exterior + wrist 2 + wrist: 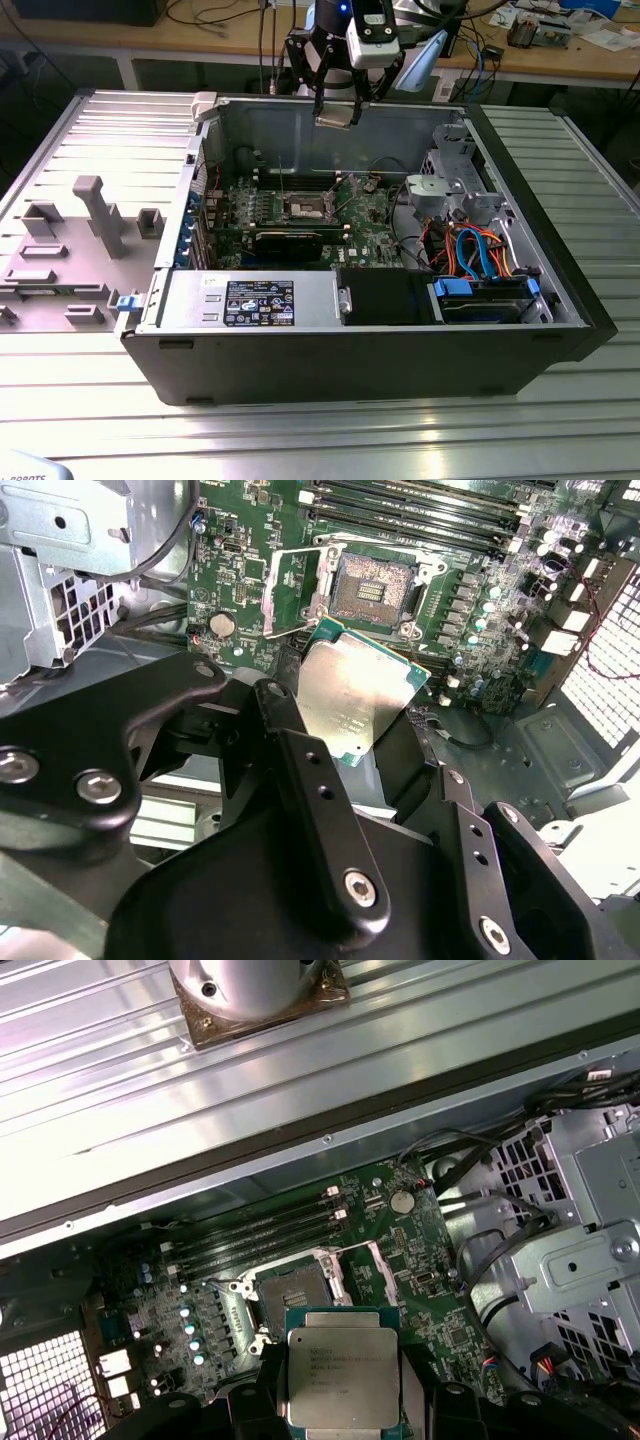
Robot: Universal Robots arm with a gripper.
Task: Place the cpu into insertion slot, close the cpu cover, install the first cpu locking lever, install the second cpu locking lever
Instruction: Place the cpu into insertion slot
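My gripper [336,110] hangs above the open computer case, shut on the cpu [335,120]. In both wrist views the cpu [355,695] [340,1375] shows its silver-grey top, held by its edges between black fingers [290,745]. The insertion slot [372,585] [290,1298] [304,207] lies bare on the green motherboard, below and a little ahead of the chip. The cpu cover [293,583] [356,1268] is swung open beside the slot. Thin metal locking levers [290,632] stand free along the socket's edges.
Long black memory slots [255,1235] run beside the socket. A black expansion card [288,240] crosses the board in front. A metal drive cage [450,190] with orange and blue cables [470,250] fills the exterior view's right. Grey fixtures [95,215] stand outside the case.
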